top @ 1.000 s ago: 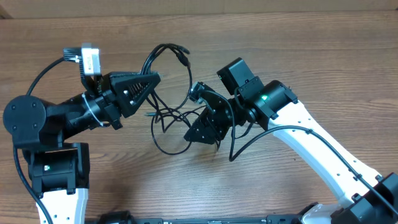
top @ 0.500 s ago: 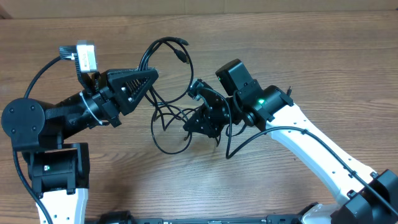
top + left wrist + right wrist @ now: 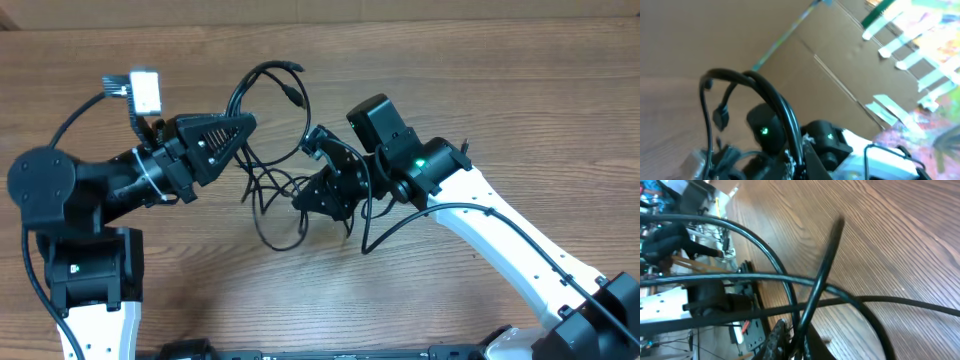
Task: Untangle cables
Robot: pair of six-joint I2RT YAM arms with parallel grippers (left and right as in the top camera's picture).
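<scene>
1. The right gripper (image 3: 300, 201) is closed on a strand of the cables (image 3: 268, 195) at the right edge of the tangle, near the centre of the overhead frame. In its wrist view several cords (image 3: 822, 275) cross and run down into the pinch at the bottom edge.
2. The left gripper (image 3: 247, 127) is also closed, holding cords at the upper left of the tangle. Its wrist view shows a black loop (image 3: 771, 95) arching up out of the grip, with a small plug (image 3: 721, 116) hanging beside it at the left.
3. The bundle hangs between the two grippers above the wooden table (image 3: 500, 100). One loop reaches toward the upper centre of the overhead frame and ends in a plug connector (image 3: 292, 97). Another loop sags toward the lower centre.
4. The cords look light, thin and springy, so they will probably follow a pull but keep some of their shape. Their smooth jacket may slide through a loose pinch. A hard pull apart would likely tighten the crossings rather than free them (how many cords are knotted cannot be told).
5. The best hold is probably a single strand just outside a crossing, or just behind a plug. There the thicker body acts as a stop against slipping.
</scene>
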